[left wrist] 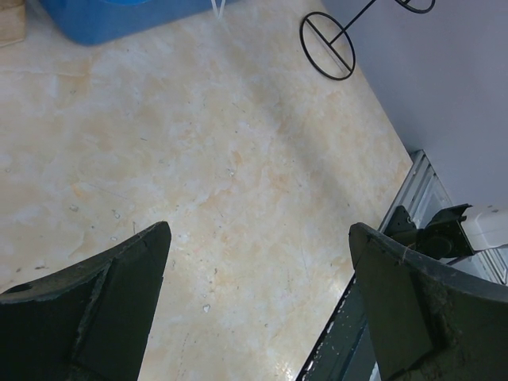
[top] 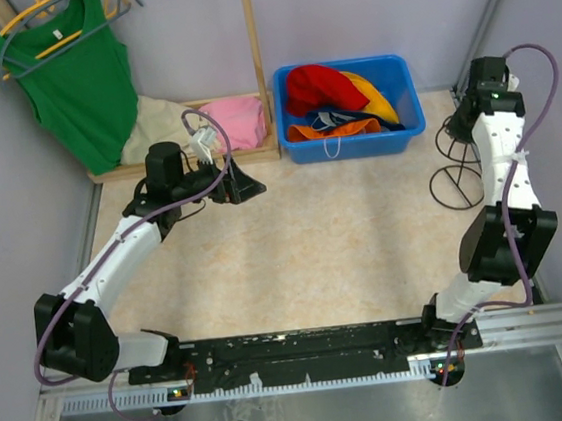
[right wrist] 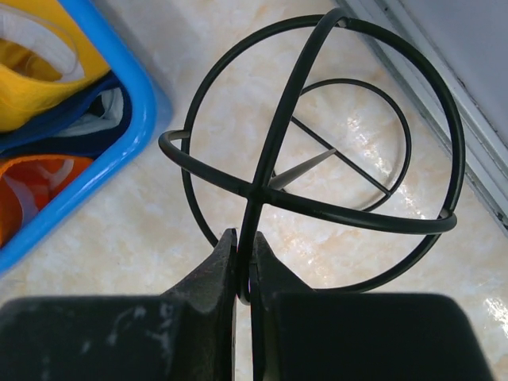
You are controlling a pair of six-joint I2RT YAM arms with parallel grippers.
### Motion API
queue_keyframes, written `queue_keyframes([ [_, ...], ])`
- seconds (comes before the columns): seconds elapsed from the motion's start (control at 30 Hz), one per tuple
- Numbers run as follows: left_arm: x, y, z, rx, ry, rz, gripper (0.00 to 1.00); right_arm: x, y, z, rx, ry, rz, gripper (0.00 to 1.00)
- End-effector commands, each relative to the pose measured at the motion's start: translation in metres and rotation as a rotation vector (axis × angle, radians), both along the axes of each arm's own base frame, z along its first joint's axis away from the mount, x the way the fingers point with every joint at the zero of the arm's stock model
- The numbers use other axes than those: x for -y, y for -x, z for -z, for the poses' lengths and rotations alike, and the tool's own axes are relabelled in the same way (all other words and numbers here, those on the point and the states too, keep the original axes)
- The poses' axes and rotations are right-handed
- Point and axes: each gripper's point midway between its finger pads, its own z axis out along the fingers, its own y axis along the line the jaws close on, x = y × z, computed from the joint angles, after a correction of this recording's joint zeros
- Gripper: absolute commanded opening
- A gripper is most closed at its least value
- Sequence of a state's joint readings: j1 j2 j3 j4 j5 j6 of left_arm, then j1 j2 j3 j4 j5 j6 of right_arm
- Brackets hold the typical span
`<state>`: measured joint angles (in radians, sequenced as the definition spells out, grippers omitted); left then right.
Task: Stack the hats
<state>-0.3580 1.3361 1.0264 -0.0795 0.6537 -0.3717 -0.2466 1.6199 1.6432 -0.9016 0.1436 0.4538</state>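
Note:
Several hats lie piled in a blue bin (top: pixel 355 144) at the back of the table: a red one (top: pixel 318 86), a yellow-orange one (top: pixel 374 95), a navy one (top: pixel 337 119) and a bright orange one (top: pixel 328 130). The right wrist view shows the yellow (right wrist: pixel 32 87), navy (right wrist: pixel 71 135) and orange (right wrist: pixel 32 190) cloth inside the bin's rim (right wrist: pixel 119 71). My right gripper (right wrist: pixel 244 238) is shut on a wire of the black wire hat stand (right wrist: pixel 255 193), which stands right of the bin (top: pixel 454 167). My left gripper (left wrist: pixel 259 228) hangs open and empty over the bare tabletop, left of the bin (top: pixel 243 184).
A green tank top on a hanger (top: pixel 76 76) hangs at the back left. Beige (top: pixel 156 123) and pink (top: pixel 236 120) folded clothes lie below it on a wooden frame (top: pixel 257 62). The arms' mounting rail (top: pixel 306 354) runs along the near edge.

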Motion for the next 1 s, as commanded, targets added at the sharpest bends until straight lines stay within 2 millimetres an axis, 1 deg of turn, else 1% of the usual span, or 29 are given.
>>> queue_keyframes([
  [0.0,-0.002,-0.001,-0.011,0.054,-0.01,0.0,0.99,-0.034,0.004,-0.017,0.047,0.02,-0.085,0.0],
  [0.07,-0.004,-0.001,-0.009,0.056,-0.022,-0.007,0.99,-0.052,0.006,-0.015,0.068,0.006,-0.122,0.0],
  [0.13,-0.006,0.0,-0.009,0.063,-0.032,-0.013,0.99,-0.078,0.007,-0.018,0.104,-0.013,-0.178,0.0],
  [0.27,-0.012,-0.001,-0.008,0.072,-0.06,-0.036,0.99,-0.124,0.012,-0.032,0.204,-0.069,-0.288,0.0],
  [0.37,-0.023,-0.007,-0.004,0.074,-0.103,-0.097,0.99,-0.155,0.021,-0.039,0.219,-0.102,-0.355,0.0],
  [0.4,-0.029,-0.009,-0.004,0.072,-0.115,-0.124,0.99,-0.166,0.025,-0.04,0.219,-0.106,-0.382,0.0],
  [0.53,-0.061,-0.025,0.008,0.001,-0.153,-0.268,0.99,-0.235,0.044,-0.046,0.252,-0.157,-0.531,0.0],
  [0.6,-0.078,-0.032,0.015,-0.05,-0.144,-0.314,0.99,-0.267,0.055,-0.048,0.256,-0.186,-0.582,0.0],
  [0.63,-0.089,-0.036,0.018,-0.076,-0.135,-0.342,0.99,-0.281,0.06,-0.049,0.257,-0.199,-0.606,0.0],
  [0.73,-0.106,-0.043,0.027,-0.119,-0.136,-0.386,0.99,-0.318,0.077,-0.05,0.244,-0.219,-0.663,0.0],
  [0.8,-0.114,-0.048,0.029,-0.128,-0.142,-0.402,0.99,-0.337,0.09,-0.041,0.204,-0.203,-0.704,0.0],
  [0.9,-0.116,-0.052,0.029,-0.136,-0.148,-0.406,0.99,-0.357,0.11,-0.029,0.153,-0.167,-0.748,0.0],
  [0.97,-0.115,-0.052,0.027,-0.137,-0.141,-0.397,0.99,-0.366,0.122,-0.022,0.124,-0.159,-0.764,0.0],
])
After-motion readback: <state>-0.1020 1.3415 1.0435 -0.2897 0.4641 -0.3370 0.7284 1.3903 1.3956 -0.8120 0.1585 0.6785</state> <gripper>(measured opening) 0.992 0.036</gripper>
